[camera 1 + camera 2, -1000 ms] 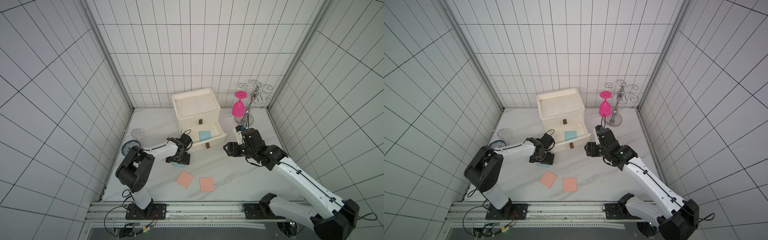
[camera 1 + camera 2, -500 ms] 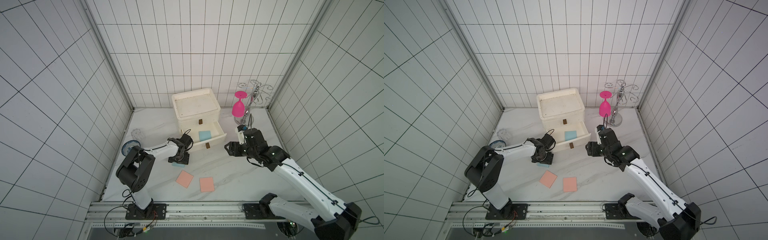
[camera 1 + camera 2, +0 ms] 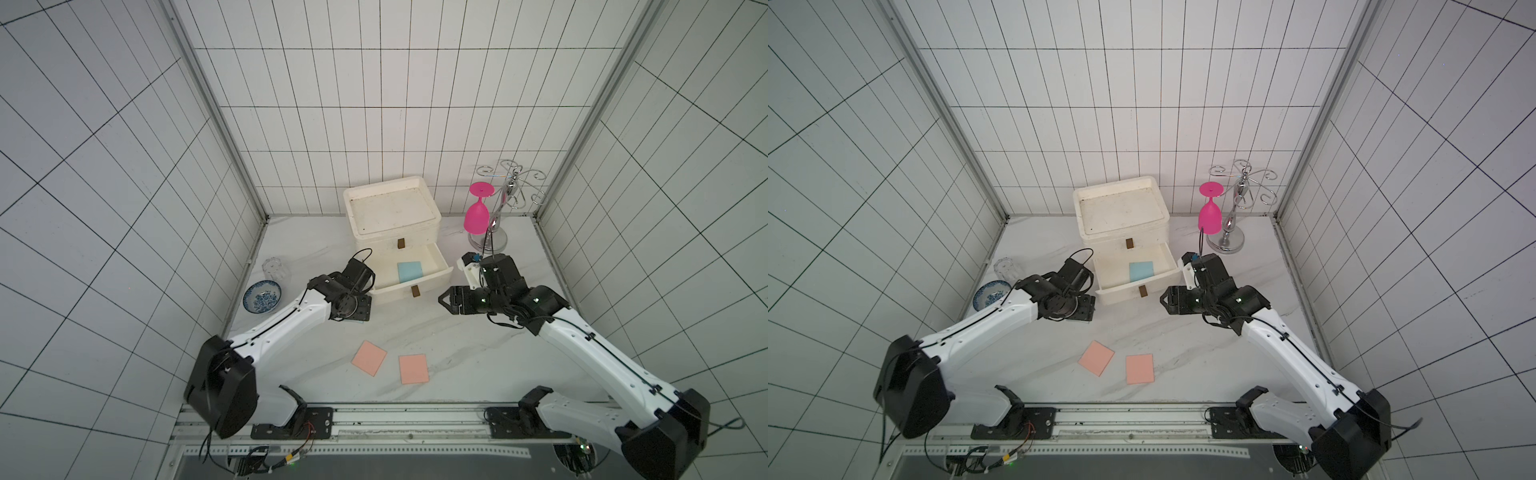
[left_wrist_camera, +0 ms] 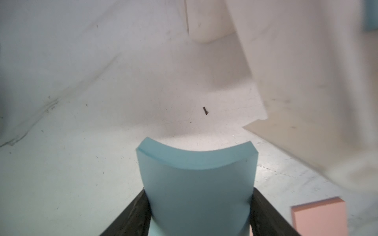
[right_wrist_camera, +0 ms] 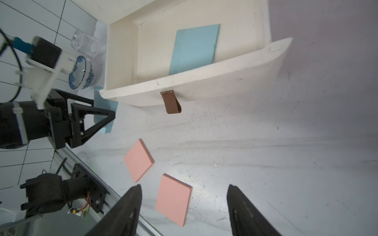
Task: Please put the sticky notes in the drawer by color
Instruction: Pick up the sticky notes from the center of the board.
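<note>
so the blue pad [image 4: 196,173] is squeezed into a bow between the left gripper [image 4: 199,204] jaws, right gripper [image 5: 184,190] gapes empty, and from above that pad's nearly all hidden under the gripper

Nothing legible in any view — no text, label, brand or number on the drawer [image 3: 382,245], the sticky notes [image 3: 369,358] or the blue-patterned bowl [image 3: 262,296] at left.

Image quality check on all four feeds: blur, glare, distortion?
Left wrist: blue pad fairly sharp, drawer chest beside it smeared. Right wrist: open drawer and pink pads crisp; one picture corner dims to purple. Both top views: even light, soft shadows, wide-angle stretch splaying the wall tiles; no strong glare.
</note>
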{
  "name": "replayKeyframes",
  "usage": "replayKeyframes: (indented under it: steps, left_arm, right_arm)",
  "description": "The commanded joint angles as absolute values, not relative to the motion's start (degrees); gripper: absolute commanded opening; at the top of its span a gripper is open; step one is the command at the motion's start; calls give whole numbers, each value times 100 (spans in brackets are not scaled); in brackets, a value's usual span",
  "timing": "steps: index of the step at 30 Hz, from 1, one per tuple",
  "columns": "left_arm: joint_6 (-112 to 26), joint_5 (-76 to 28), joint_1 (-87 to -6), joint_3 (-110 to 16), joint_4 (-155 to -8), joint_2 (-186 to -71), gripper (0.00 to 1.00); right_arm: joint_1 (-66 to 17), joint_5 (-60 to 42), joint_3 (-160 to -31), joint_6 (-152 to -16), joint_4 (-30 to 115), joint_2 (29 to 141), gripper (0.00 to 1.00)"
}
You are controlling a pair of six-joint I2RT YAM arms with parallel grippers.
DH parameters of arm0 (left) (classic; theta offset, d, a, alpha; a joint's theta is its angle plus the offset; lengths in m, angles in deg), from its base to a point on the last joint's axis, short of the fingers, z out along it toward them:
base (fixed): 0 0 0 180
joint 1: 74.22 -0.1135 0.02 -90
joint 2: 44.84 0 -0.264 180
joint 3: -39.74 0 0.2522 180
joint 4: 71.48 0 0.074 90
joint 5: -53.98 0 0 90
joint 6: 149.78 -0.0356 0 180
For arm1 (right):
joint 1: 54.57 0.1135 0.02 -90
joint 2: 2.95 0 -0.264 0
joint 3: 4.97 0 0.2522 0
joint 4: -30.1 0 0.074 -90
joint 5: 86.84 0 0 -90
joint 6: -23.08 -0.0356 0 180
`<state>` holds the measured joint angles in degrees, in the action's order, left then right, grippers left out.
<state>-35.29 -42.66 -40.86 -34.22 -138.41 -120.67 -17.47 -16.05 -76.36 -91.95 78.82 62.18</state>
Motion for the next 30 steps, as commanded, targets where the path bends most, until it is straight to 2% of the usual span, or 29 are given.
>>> replayKeyframes:
  steps: [1, 8, 16, 30]
  left_arm:
    - [-3876, -3641, -4060, -3820, -14113, -11247, 73]
    - [-4247, -2797, -3669, -4233, -14334, -10507, 73]
    - [-4729, -2746, -2826, -4358, -14347, -10774, 73]
    - [-5056, -2618, -2694, -4418, -14124, -10733, 73]
  right_arm:
    - [-1763, -2872, -8212, -9107, 7650, 6425, 70]
    - [-1748, -4290, -8657, -9635, 6964, 6786, 70]
    - [-1431, -5178, -9125, -10412, 6236, 7414, 70]
    - [-890, -5312, -8500, -10848, 5831, 7600, 67]
